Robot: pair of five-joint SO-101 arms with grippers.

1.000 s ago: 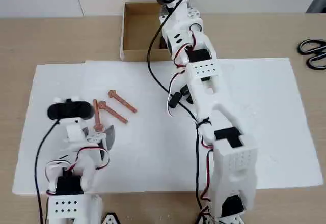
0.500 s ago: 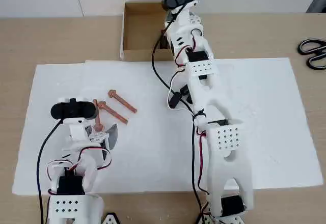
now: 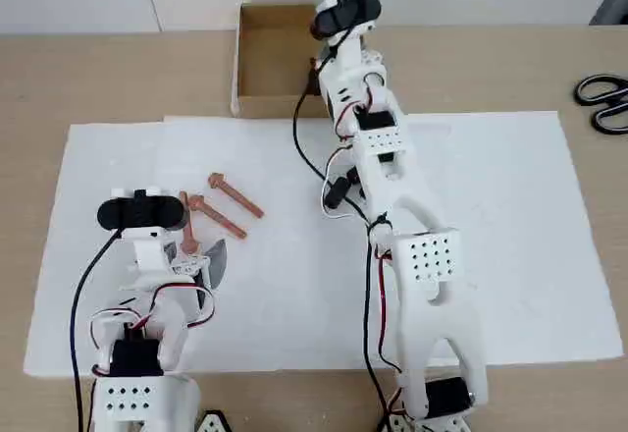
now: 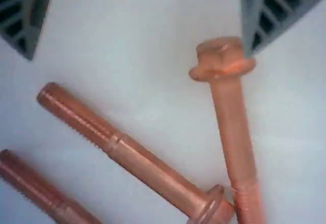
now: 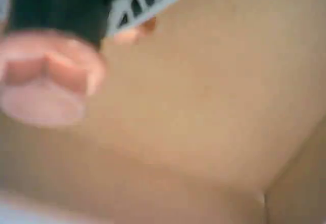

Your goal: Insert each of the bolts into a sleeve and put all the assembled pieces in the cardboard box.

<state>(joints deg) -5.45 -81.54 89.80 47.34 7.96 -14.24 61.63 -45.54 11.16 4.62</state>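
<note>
Three copper bolts lie on the white sheet: one (image 3: 235, 196) to the right, one (image 3: 216, 216) in the middle, one (image 3: 185, 221) close to my left gripper (image 3: 188, 255). In the left wrist view that gripper (image 4: 142, 35) stands open over them, and the head of one bolt (image 4: 222, 58) lies right by one finger (image 4: 275, 10). My right arm stretches to the cardboard box (image 3: 236, 59), with its gripper (image 3: 314, 71) over the box's right side. In the right wrist view it is shut on a black sleeve (image 5: 56, 5) with a copper bolt head (image 5: 46, 86) at its end, above the box floor (image 5: 204, 107).
The white sheet (image 3: 491, 206) covers most of the wooden table. Black-handled scissors (image 3: 603, 98) lie at the far right edge. The right arm's body and cables run across the sheet's middle.
My right arm has drawn back slightly, keeping its gripper over the box's right side. The left gripper has shifted slightly beside the bolts.
</note>
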